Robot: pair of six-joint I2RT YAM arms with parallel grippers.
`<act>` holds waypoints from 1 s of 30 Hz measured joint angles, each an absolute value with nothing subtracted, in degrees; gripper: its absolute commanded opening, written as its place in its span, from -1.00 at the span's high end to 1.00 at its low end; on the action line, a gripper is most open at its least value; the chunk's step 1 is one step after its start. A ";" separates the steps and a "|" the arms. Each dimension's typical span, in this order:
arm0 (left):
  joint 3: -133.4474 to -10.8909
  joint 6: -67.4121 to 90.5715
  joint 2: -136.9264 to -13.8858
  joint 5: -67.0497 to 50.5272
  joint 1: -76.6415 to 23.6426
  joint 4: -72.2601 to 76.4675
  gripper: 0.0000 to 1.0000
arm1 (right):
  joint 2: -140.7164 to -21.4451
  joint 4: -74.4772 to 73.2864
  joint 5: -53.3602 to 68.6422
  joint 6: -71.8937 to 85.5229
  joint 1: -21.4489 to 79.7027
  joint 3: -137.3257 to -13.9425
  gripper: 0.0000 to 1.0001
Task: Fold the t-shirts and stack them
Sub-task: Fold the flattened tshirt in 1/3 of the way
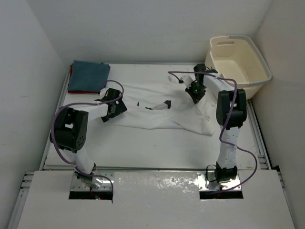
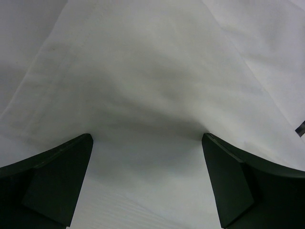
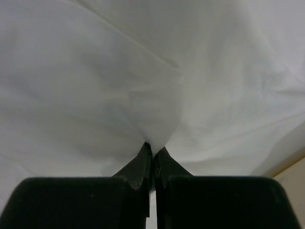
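Pinching a ridge of the white t-shirt (image 3: pixel 95 86) in the right gripper (image 3: pixel 151 149), fingertips pressed fully together, cloth tented up between them. In the top view, placed at about 1 o'clock on the table (image 1: pixel 157 148), over the shirt's far right part.

Holding the left gripper (image 2: pixel 147 140) at its widest, nothing between the fingers, low over a hemmed edge of the same shirt at roughly 10 o'clock. Touching the cloth or just above it: cannot tell.

Spread across the middle of the table from 10 to 2 o'clock, wrinkled, near right corner bunched toward 4 o'clock. No fold made in it yet.

Folded and stacked at 11 o'clock: slate blue-grey t-shirt (image 1: pixel 89 75) on top of red t-shirt (image 1: pixel 76 90), only a red strip showing along the left and near edges. Right beside the white one.

At 2 o'clock in the far right corner: cream laundry basket (image 1: pixel 228 59).

Judging 2 of 3 shirts done. Left to do: fold the white one, then put it on the stack. Likely at the grasp stage for fold 1, with 1 side gripped and the other not yet.
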State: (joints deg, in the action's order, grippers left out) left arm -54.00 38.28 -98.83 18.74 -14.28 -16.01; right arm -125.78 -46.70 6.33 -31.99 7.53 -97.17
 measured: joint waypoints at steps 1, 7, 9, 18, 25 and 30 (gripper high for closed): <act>-54.06 38.19 -98.94 18.87 -14.28 -16.01 -0.99 | -125.78 -46.83 6.63 -32.45 7.44 -97.54 1.00; -54.13 38.17 -99.07 19.09 -14.28 -16.03 -0.99 | -129.38 -47.44 7.29 -36.18 7.46 -104.84 1.00; -54.15 38.17 -99.13 19.18 -14.28 -16.05 -0.99 | -131.13 -47.62 7.33 -37.10 7.51 -107.15 0.93; -54.46 38.17 -99.33 19.49 -14.28 -16.27 -0.99 | -129.45 -46.33 6.37 -35.75 7.49 -99.96 -0.89; -54.50 37.98 -99.31 19.46 -14.28 -16.45 -1.00 | -108.12 -39.24 6.09 -25.23 7.46 -83.13 -0.98; -54.50 37.95 -99.31 19.51 -14.28 -16.49 -0.99 | -94.74 -33.26 5.10 -15.55 7.20 -69.49 -0.98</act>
State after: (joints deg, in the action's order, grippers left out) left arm -54.50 37.95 -99.31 19.51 -14.28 -16.49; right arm -94.74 -33.26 5.10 -15.55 7.20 -69.49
